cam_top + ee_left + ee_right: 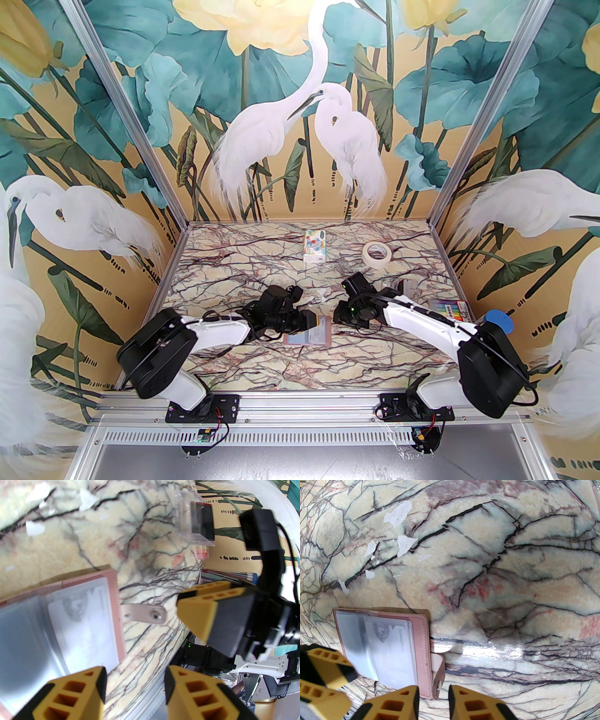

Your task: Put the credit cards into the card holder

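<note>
The marbled worktop (234,262) carries the card holder (420,644) near its front edge. It is spread open and flat between my two arms. My left end effector (134,674) hangs over the holder's near side with its jaws a moderate way apart and nothing between them. My right end effector (433,691) sits just off the holder's right edge. Its jaws are narrow, with a small empty gap, and they hold nothing.

One credit card (393,653), pale with a grey picture, lies under the clear sleeve of the right-hand page. It looks a touch skewed, so I judge the step in hand is seating it fully.

To do that well, I would rest a left finger on the opposite page so the holder cannot slide on this glossy surface. Then I would nudge the card's exposed edge with one right fingertip, low and parallel to the sleeve, in short strokes.

The snap tab (145,614) sticks out right beside my right fingers, so I should come in above it rather than across it, or I will drag the whole holder round.
</note>
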`<state>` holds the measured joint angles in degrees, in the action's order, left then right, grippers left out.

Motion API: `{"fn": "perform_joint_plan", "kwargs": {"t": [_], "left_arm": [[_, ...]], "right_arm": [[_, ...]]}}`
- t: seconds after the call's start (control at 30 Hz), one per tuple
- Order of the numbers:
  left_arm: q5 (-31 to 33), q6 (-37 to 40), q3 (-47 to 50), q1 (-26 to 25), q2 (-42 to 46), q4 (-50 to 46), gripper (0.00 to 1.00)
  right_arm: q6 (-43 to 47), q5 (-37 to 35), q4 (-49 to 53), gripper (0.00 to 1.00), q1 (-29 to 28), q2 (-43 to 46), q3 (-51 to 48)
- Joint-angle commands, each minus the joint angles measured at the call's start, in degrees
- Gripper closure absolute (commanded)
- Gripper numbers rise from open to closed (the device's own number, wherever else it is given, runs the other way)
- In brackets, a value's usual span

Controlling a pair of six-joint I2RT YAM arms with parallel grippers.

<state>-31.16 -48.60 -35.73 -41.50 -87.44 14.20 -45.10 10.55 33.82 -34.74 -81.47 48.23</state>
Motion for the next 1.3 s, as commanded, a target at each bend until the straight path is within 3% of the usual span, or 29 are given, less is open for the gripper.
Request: {"fn": "perform_joint_plan", "kwargs": {"t": [0.0,0.23,0.8,1.27], "left_arm": [[0.74,0.83,2.72,2.65,3.24,-2.49,0.54],[0.04,2.26,6.51,6.99,6.65,-4.38,0.54],[1.32,2.05,9.2,7.42,2.11,-0.4,0.54],[0.75,1.53,9.74,7.4,0.51,1.75,0.54]], "right_arm": [[1.02,1.5,-0.84,0.73,0.19,-0.84,1.95],[0.65,3.49,-2.45,0.74,-2.53,-3.43,4.38],[-0.45,3.87,-4.19,0.76,-9.53,-14.15,9.52],[-0.75,3.08,-5.07,0.76,-10.24,-17.5,9.04]]}}
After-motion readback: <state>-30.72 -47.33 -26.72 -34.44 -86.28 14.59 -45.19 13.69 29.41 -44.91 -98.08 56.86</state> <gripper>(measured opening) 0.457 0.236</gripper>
